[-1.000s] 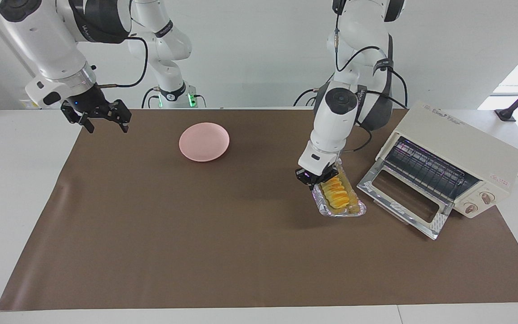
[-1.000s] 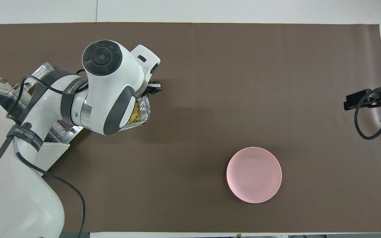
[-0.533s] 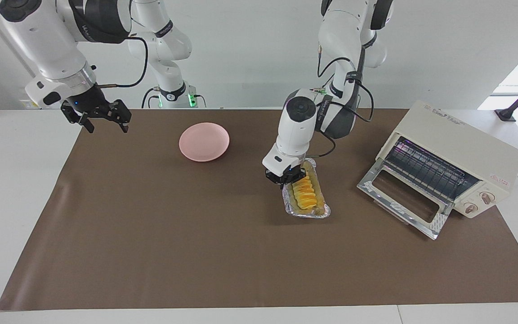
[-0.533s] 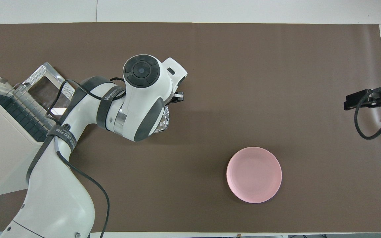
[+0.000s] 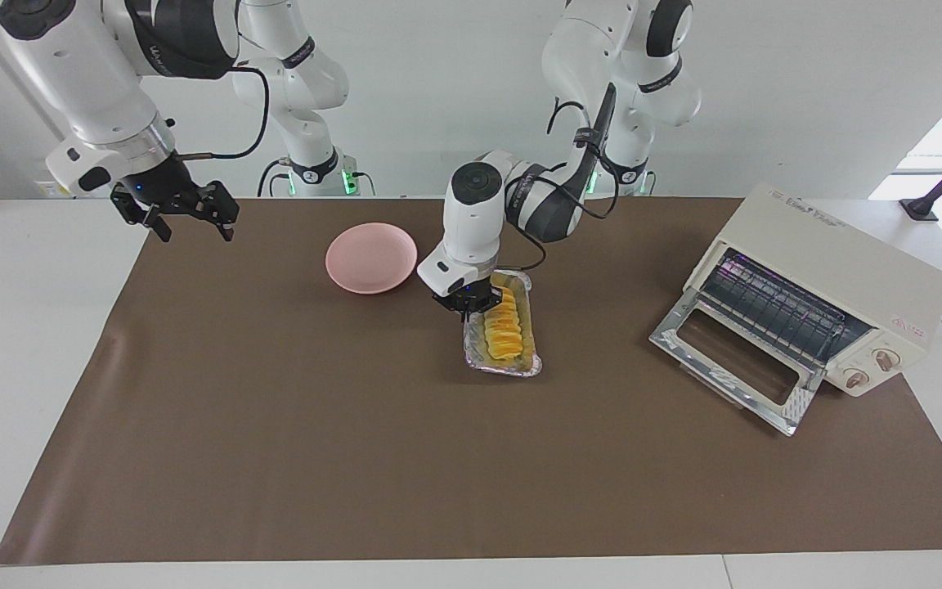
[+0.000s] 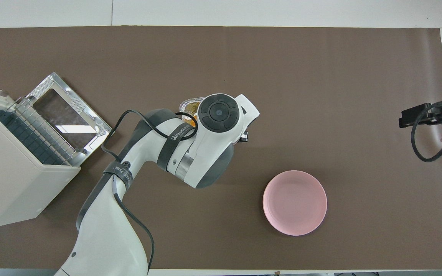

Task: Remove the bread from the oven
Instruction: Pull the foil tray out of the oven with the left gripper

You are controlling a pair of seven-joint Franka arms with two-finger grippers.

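The bread (image 5: 504, 325), a ridged golden-yellow loaf, lies in a crinkled foil tray (image 5: 512, 366) out on the brown mat, well away from the oven (image 5: 831, 270). My left gripper (image 5: 468, 301) is shut on the tray's rim at the long side facing the pink plate. Whether the tray touches the mat I cannot tell. From overhead, the left wrist hides all but a corner of the tray (image 6: 188, 104). The oven (image 6: 10, 184) stands at the left arm's end with its glass door (image 5: 733, 368) folded down and its rack bare. My right gripper (image 5: 185, 222) waits open over the mat's edge.
A round pink plate (image 5: 371, 258) sits on the mat beside the tray, toward the right arm's end, and shows unobstructed from overhead (image 6: 294, 202). The brown mat (image 5: 356, 458) covers most of the white table.
The left arm has carried the foil tray with the bread from just in front of the oven door toward the middle of the mat, closer to the pink plate. The right arm has not moved.
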